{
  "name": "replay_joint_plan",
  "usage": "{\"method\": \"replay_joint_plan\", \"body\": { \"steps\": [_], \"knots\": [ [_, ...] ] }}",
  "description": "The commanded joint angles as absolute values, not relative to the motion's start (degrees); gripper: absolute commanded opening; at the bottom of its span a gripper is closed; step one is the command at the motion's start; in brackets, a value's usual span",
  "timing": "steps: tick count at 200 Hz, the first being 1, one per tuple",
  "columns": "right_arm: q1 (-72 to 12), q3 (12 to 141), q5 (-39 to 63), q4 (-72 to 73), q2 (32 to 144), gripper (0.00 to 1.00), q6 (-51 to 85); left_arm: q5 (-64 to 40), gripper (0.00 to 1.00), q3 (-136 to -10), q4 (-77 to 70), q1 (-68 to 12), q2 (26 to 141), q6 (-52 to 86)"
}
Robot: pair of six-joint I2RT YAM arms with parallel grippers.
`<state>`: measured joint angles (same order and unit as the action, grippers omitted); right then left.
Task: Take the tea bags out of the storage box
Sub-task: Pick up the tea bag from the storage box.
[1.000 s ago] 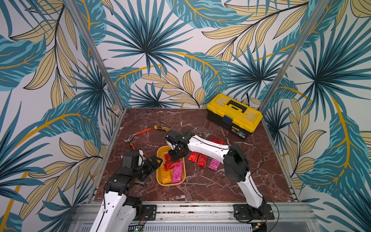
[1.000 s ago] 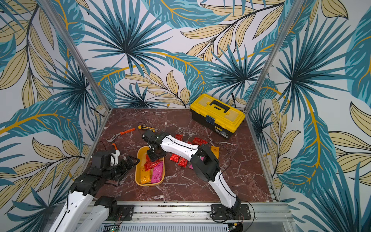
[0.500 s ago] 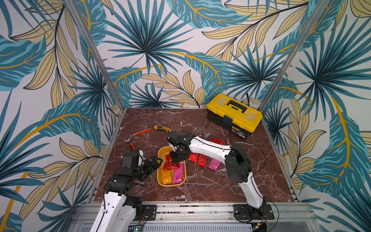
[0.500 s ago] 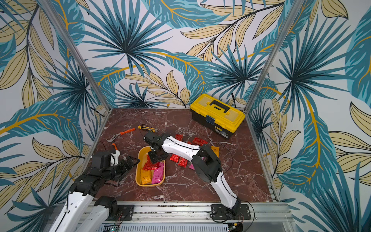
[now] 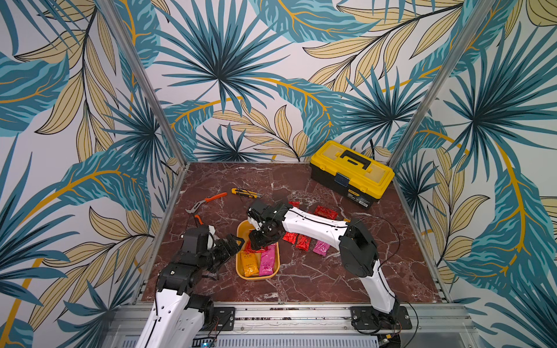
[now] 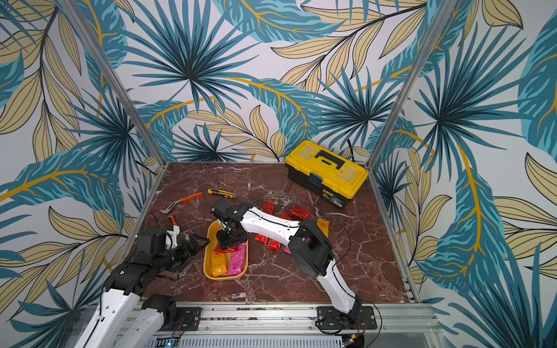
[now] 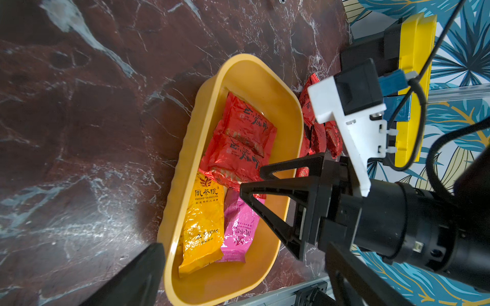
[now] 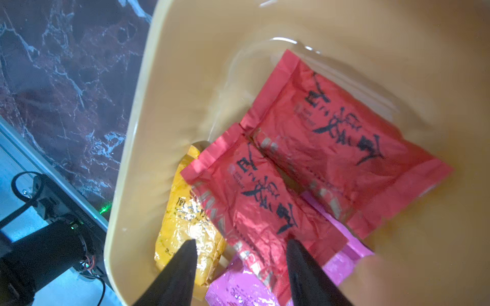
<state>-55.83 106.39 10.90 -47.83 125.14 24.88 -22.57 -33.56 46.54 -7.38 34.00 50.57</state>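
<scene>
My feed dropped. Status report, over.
Left gripper open beside storage box. Right gripper open, straddling red tea bag inside; orange bag, pink bag alongside. Nothing in the way.

a yellow-lidded black toolbox (image 5: 351, 171) sits shut at the far corner of the red marble tabletop (image 5: 316, 280); a yellow utility knife (image 5: 244, 192) lies beside orange-handled pliers (image 5: 207, 201).

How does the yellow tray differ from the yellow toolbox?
The storage tray is shallow, all mustard-yellow and lidless; the toolbox is taller, black with a closed yellow lid and handle. The tray lies toward the front, holding tea bags; the toolbox stands in the far corner. Both are rectangular and rest on the marble table.
</scene>
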Motion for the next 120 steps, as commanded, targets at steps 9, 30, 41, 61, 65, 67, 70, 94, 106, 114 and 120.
{"method": "replay_joint_plan", "body": {
  "steps": [9,30,41,61,65,67,70,94,106,114,120],
  "knots": [
    [-56.25,105.38,7.74,-47.86,122.9,0.65,20.08,-22.52,1.0,-33.1,48.1,-6.68,32.71,50.32],
    [-56.24,105.86,4.31,-47.86,122.88,0.69,15.69,-21.36,1.0,-34.56,49.7,-6.68,31.47,50.28],
    [-56.25,106.66,3.16,-47.85,123.46,0.7,13.78,-20.65,1.0,-35.51,50.75,-6.68,30.67,50.36],
    [-56.25,108.08,2.96,-47.89,124.64,0.72,10.84,-19.27,1.0,-37.16,52.85,-6.68,29.17,50.31],
    [-56.25,108.43,3.19,-47.83,124.83,0.72,10.33,-18.99,1.0,-37.41,53.34,-6.68,28.91,50.35],
    [-56.25,108.52,3.35,-47.88,124.99,0.72,10.1,-18.88,1.0,-37.61,53.52,-6.68,28.74,50.29],
    [-56.24,108.89,3.51,-47.93,125.25,0.72,9.8,-18.69,1.0,-37.8,53.79,-6.68,28.51,50.35],
    [-56.25,111.1,6.14,-48.47,127.34,0.72,7.79,-17.53,1.0,-39.17,55.54,-6.68,26.79,50.62],
    [-56.25,111.59,7.26,-48.57,127.95,0.72,7.4,-17.29,1.0,-39.61,56.07,-6.68,26.5,50.64],
    [-56.25,111.86,7.35,-48.62,128.29,0.73,7.31,-17.27,1.0,-39.72,56.24,-6.69,26.37,50.67],
    [-56.25,112.01,7.38,-48.69,128.56,0.72,7.32,-17.32,1.0,-39.66,56.24,-6.7,26.46,50.74]
  ]
}}
